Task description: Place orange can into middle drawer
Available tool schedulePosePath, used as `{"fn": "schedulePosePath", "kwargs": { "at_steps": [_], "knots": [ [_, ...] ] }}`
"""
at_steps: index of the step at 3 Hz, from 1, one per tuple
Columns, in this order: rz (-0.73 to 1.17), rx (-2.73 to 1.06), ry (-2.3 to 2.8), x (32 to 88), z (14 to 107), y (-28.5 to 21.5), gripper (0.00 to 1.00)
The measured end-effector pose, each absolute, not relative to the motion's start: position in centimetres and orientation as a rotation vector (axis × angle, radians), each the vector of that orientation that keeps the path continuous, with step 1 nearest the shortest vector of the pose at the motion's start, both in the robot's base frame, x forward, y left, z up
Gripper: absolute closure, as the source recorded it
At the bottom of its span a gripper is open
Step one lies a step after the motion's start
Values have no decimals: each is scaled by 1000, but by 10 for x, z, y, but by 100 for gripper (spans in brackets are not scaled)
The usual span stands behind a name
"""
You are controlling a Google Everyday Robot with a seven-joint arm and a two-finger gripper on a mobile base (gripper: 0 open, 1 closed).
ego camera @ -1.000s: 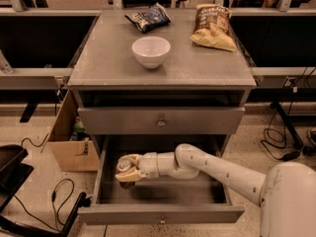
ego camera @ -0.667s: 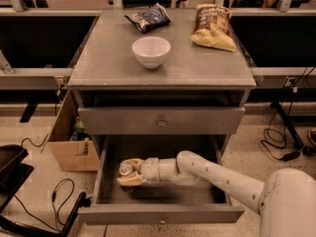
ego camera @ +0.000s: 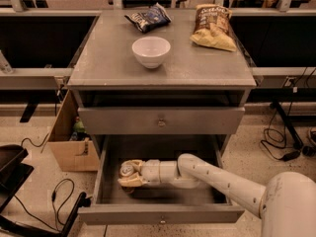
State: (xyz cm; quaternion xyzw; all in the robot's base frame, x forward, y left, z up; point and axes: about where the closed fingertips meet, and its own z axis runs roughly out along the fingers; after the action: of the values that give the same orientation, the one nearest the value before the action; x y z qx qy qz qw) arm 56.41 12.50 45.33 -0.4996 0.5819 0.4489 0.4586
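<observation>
**A:** Where was the orange can (ego camera: pixel 125 169)?

**B:** It was inside the open middle drawer (ego camera: pixel 160 214), toward the left side and low over the grey floor. The gripper (ego camera: pixel 132 175) was in there with it, and the fingers (ego camera: pixel 127 181) were opening around the can's body. The silver top showed at the gripper's left, and the can looked upright rather than tilted. Whether it touched the drawer floor could not be told.

**A:** How would it handle?

**B:** It was probably light and thin-walled. The metal was smooth, so it could slip, and too hard a squeeze would likely dent it. Because it was round, it might roll if let go on its side. The best hold seemed to be mid-body, across the width.

**A:** And beyond the drawer?

**B:** The upper drawer front (ego camera: pixel 160 120) was shut. On the table (ego camera: pixel 103 70) above stood a white bowl (ego camera: pixel 151 51). Behind it lay a dark snack bag (ego camera: pixel 148 18) and a yellow chip bag (ego camera: pixel 213 26), all well apart from the can.
</observation>
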Motion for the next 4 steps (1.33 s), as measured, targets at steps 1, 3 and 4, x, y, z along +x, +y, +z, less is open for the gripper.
{"fn": "schedulePosePath", "kwargs": {
  "at_steps": [1,3,4],
  "knots": [
    [1106,-1231,1433,564,453,125,57],
    [1106,-1231,1433,564,453,125,11],
    [1106,-1231,1433,564,453,125,0]
  ]
}}
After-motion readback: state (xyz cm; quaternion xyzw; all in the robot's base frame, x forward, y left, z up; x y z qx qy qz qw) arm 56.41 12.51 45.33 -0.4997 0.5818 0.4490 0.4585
